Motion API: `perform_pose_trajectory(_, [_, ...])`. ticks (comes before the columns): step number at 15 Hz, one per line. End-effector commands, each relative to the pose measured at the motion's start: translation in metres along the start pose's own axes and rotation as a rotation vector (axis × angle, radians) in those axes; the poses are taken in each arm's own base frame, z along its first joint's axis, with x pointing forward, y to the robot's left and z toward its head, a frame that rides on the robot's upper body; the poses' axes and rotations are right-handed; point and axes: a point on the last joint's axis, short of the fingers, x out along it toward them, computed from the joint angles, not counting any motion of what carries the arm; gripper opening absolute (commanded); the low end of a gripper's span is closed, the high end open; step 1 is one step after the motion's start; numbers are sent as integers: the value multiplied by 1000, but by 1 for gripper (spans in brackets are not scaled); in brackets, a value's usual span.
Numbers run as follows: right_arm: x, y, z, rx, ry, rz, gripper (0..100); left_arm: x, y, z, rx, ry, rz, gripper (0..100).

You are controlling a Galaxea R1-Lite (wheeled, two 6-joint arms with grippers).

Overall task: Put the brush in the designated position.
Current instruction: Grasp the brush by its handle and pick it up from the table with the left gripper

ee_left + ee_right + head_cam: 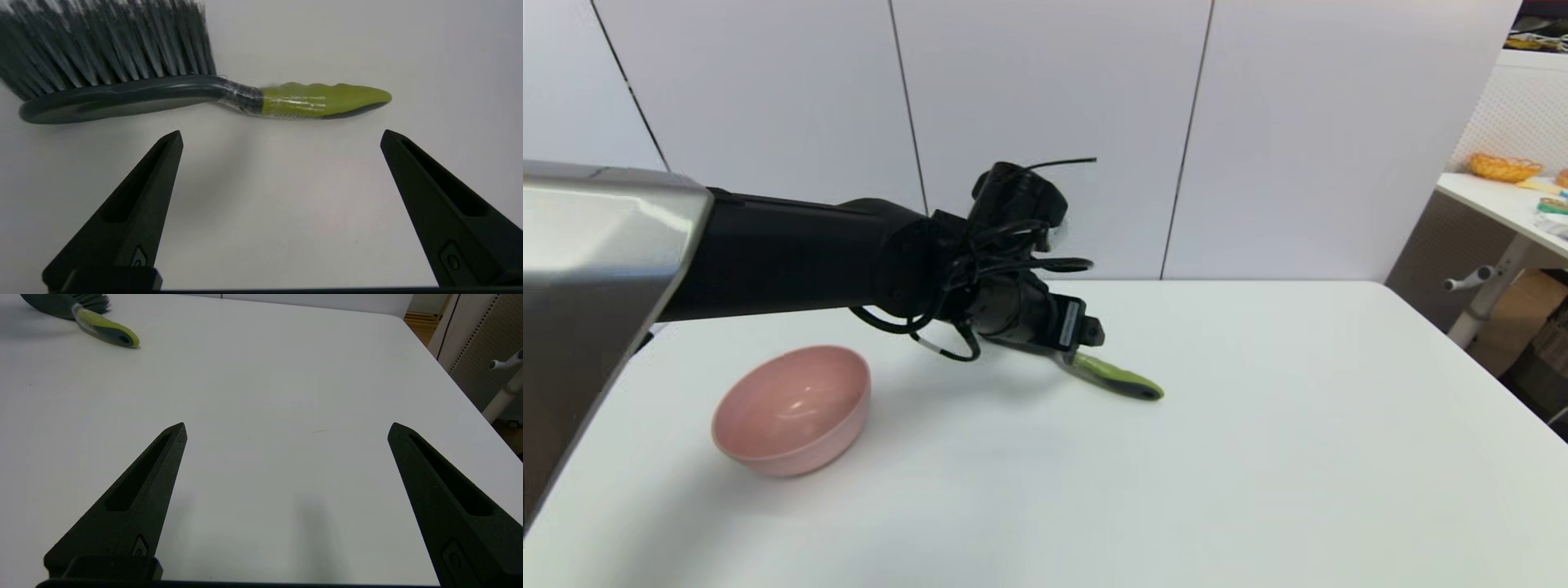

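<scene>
Head view: the left arm reaches out from the left over the middle of the white table [1258, 457], and its left gripper [282, 136] hangs low just beside the hand brush with an oval black head, dense black bristles, clear neck and lime-green handle [261, 100]. In the left wrist view its two black fingers [135, 204] are spread wide with nothing between them; the brush lies on the bare tabletop just past the fingertips, apart from both. The brush rests on its side, bristles pointing away from the gripper, with the green handle [1119, 380] sticking out toward the robot's right from under the wrist. A pink round bowl [792, 408] stands upright nearer the robot's left, well apart from the brush, with bare table between them. Broad white surface lies on the brush's right side, running to the table's far and right edges. The right gripper [286, 428] hovers over the nearer right part of the table, fingers wide apart and holding nothing, the brush well away from it. A second table with a yellow basket [1503, 167] stands beyond the right edge.
</scene>
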Motion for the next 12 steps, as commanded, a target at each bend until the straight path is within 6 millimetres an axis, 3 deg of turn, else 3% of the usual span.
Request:
perform_pose_trajectory(1, [0,0,0,-1,2,0,100,25,-1,0,-32,-19,174,100])
perform_pose_trajectory(6, [0,0,0,-1,4,0,100,43,-8,-7,-15,-3,233,100])
perform_pose_trajectory(12, [0,0,0,-1,2,0,100,39,-8,-6,-3,7,323,100])
